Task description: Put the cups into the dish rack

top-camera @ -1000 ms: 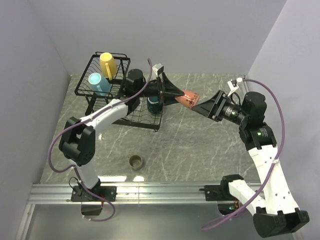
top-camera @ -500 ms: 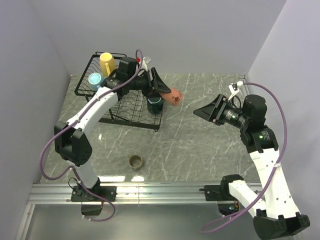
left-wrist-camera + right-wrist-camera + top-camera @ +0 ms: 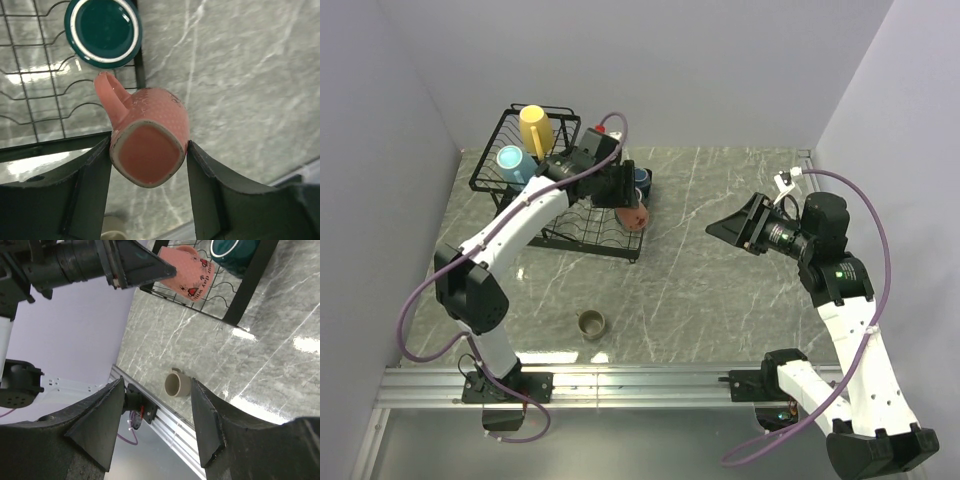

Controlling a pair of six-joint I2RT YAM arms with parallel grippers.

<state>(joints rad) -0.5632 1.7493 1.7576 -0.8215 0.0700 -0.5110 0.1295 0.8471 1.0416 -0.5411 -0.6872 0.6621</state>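
- I am watching a grey marbled table (image 3: 720,290) catching glare.
- A metal rail (image 3: 650,385) is running along its near edge.
- Lilac walls (image 3: 720,70) are enclosing it.

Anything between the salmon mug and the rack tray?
Nothing visible. The left pincer holds the salmon mug over the rack tray at its edge. The teal mug stands close by in that corner, not touching it.

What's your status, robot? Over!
Left jaws gripping salmon cup at edge of dish rack. Right jaws open, empty. Teal cup close beside it in the rack. Olive cup sits on table.
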